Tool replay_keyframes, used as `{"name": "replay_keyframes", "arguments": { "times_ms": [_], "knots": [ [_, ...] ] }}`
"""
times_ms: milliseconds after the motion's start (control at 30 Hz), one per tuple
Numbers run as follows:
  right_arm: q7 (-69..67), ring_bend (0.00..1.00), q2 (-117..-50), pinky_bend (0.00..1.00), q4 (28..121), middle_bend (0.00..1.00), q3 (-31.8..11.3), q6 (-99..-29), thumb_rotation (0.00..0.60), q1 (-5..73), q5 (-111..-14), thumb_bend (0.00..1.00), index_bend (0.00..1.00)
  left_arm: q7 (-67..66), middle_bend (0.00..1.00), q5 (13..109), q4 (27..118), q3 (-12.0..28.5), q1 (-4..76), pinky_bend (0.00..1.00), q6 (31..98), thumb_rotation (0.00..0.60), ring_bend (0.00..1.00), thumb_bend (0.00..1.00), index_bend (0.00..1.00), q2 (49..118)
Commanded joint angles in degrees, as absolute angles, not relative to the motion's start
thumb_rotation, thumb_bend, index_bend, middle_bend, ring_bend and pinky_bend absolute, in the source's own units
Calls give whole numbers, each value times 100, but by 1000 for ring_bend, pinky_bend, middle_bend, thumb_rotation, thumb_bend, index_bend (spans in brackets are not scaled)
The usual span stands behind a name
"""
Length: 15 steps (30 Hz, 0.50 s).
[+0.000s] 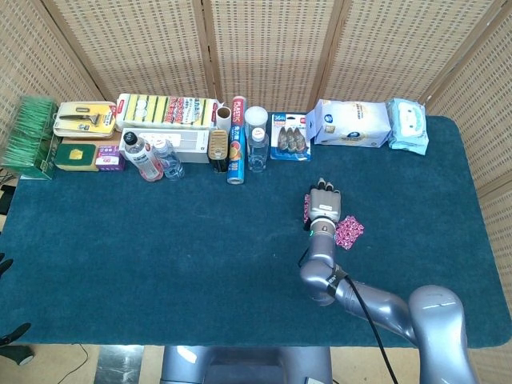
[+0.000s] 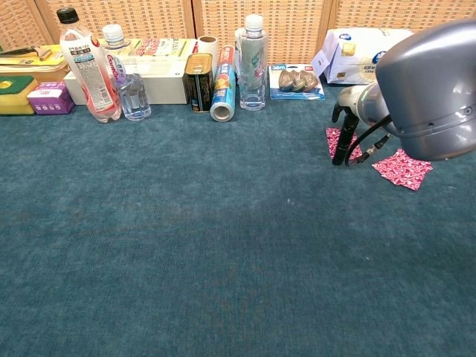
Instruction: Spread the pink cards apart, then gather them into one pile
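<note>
Two pink patterned cards lie on the blue cloth right of centre. One card (image 1: pixel 350 230) (image 2: pixel 402 168) lies free on the right. The other card (image 1: pixel 307 210) (image 2: pixel 332 140) sits under my right hand (image 1: pixel 324 205) (image 2: pixel 344 138), showing only at the hand's left side. The hand points toward the back of the table with its dark fingers (image 2: pixel 341 152) stretched down onto that card, pressing on it without gripping it. My left hand (image 1: pixel 2 262) is only a dark sliver at the left edge of the head view, and its fingers cannot be made out.
Along the back edge stand bottles (image 1: pixel 142 157), a foil roll (image 1: pixel 236 150), a clear bottle (image 1: pixel 256 138), a blister pack (image 1: pixel 290 138) and wipes packs (image 1: pixel 352 123). Boxes and sponges (image 1: pixel 166 111) fill the back left. The table's right edge (image 1: pixel 472 224) is near.
</note>
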<state>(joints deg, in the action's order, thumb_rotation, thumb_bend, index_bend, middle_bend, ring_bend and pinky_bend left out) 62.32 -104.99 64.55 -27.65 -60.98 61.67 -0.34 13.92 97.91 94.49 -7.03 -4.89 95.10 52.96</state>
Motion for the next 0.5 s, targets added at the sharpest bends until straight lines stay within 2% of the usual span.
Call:
{"name": "replay_keyframes", "arguments": {
  "times_ms": [33,500],
  "knots": [
    [6213,0,-10502,160,6425,1,-2742,-6067,600,6156,-90,103,184,1394,0,9794,9459,-705,-476,0,9482,600,0,15,0,5288],
    [6184,0,-10542,173,6243,7,-2620,-5893,600,6111,-252,124,206,1449,0,9837,9487,-737,-427,0,9364,600,0,16,0,5243]
  ]
}}
